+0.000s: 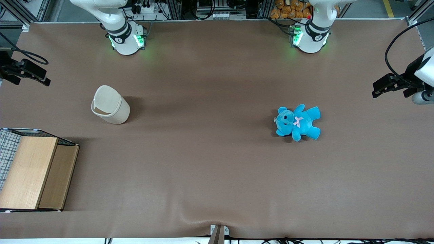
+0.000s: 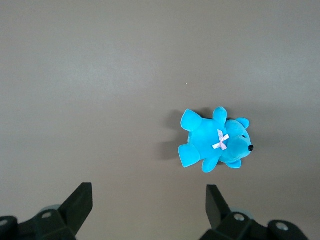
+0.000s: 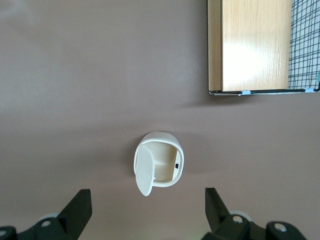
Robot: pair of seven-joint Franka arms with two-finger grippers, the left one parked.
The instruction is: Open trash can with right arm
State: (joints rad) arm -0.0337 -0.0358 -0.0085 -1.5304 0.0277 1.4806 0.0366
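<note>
1. The trash can stands upright on the brown table, toward the working arm's end, nearer to the front camera than the right arm's base

2. Its lid is swung up and stands open on its hinge, so the right wrist view looks straight down into the cream-white hollow of the trash can; a small dark mark shows on one inner wall

3. The gripper hangs high above the table, apart from the trash can and touching nothing; its two black fingers are spread wide with nothing between them

4. In the front view the gripper shows at the edge of the table at the working arm's end, farther from the front camera than the trash can and well apart from it

5. A wooden-topped wire crate sits at the same end of the table, nearer to the front camera than the trash can, with bare table between the two

6. A blue teddy with a pink bow lies on its back toward the parked arm's end of the table, well apart from the trash can
</note>
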